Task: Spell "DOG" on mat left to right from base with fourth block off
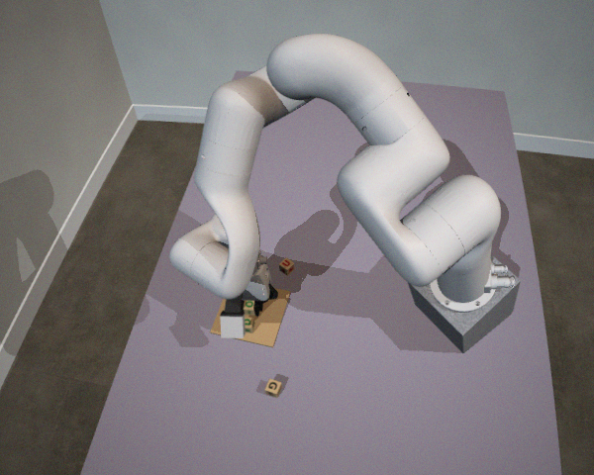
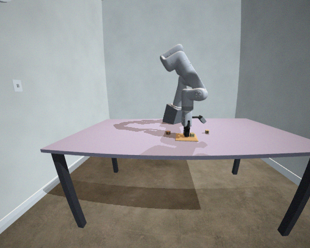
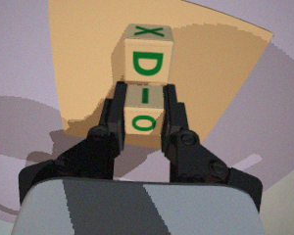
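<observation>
The D block (image 1: 247,323) (image 2: 192,134) (image 3: 148,65) lies on the tan mat (image 1: 266,338) (image 2: 186,139) (image 3: 83,44), D on top and X on its side. Its D stands upright as seen from the base. My gripper (image 2: 186,135) (image 3: 144,98) is shut on the O block (image 1: 248,304) (image 3: 143,123), O on top, right beside the D block on its base-viewer's right. The O block is low over or on the mat; its underside is hidden. The G block (image 1: 272,387) (image 2: 206,132) lies off the mat, G up and turned. The U block (image 1: 286,265) (image 2: 167,132) lies off the mat on the opposite side.
The purple table (image 1: 368,399) (image 2: 118,144) carries the mat and loose blocks. The robot's grey base (image 1: 463,327) (image 2: 171,114) stands on it. In the top view, the wrist camera housing (image 1: 232,326) hangs over the mat's far-left part. The arm casts shadows across mat and table.
</observation>
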Controlling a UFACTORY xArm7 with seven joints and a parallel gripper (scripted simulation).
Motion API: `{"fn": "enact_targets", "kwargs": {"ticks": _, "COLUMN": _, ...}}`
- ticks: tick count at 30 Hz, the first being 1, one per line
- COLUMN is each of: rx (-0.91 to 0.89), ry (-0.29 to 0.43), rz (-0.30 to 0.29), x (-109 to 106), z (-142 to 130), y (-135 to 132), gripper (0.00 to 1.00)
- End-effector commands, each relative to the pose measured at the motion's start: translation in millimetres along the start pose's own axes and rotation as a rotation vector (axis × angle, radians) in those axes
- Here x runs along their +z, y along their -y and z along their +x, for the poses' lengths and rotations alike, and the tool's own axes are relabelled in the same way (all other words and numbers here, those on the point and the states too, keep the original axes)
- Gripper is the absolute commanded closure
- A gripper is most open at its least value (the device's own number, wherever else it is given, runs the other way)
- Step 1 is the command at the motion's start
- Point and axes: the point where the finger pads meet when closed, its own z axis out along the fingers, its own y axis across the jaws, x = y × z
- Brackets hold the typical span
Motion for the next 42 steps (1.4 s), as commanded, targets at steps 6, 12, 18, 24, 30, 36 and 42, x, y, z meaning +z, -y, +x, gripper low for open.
{"fn": "enact_targets", "kwargs": {"ticks": 6, "rx": 0.0, "ry": 0.001, "rz": -0.002, "x": -0.7, "z": -0.1, "y": -1.1, "gripper": 0.79}}
{"fn": "enact_targets", "kwargs": {"ticks": 12, "rx": 0.0, "ry": 0.001, "rz": -0.002, "x": -0.7, "z": -0.1, "y": -1.1, "gripper": 0.79}}
{"fn": "enact_targets", "kwargs": {"ticks": 18, "rx": 0.0, "ry": 0.001, "rz": -0.002, "x": -0.7, "z": -0.1, "y": -1.1, "gripper": 0.79}}
{"fn": "enact_targets", "kwargs": {"ticks": 24, "rx": 0.0, "ry": 0.001, "rz": -0.002, "x": 0.0, "z": -0.1, "y": -1.1, "gripper": 0.79}}
{"fn": "enact_targets", "kwargs": {"ticks": 30, "rx": 0.0, "ry": 0.001, "rz": -0.002, "x": 2.1, "z": -0.1, "y": -1.1, "gripper": 0.79}}
{"fn": "enact_targets", "kwargs": {"ticks": 36, "rx": 0.0, "ry": 0.001, "rz": -0.002, "x": 3.5, "z": -0.1, "y": -1.1, "gripper": 0.79}}
{"fn": "enact_targets", "kwargs": {"ticks": 42, "rx": 0.0, "ry": 0.001, "rz": -0.002, "x": 4.2, "z": -0.1, "y": -1.1, "gripper": 0.79}}
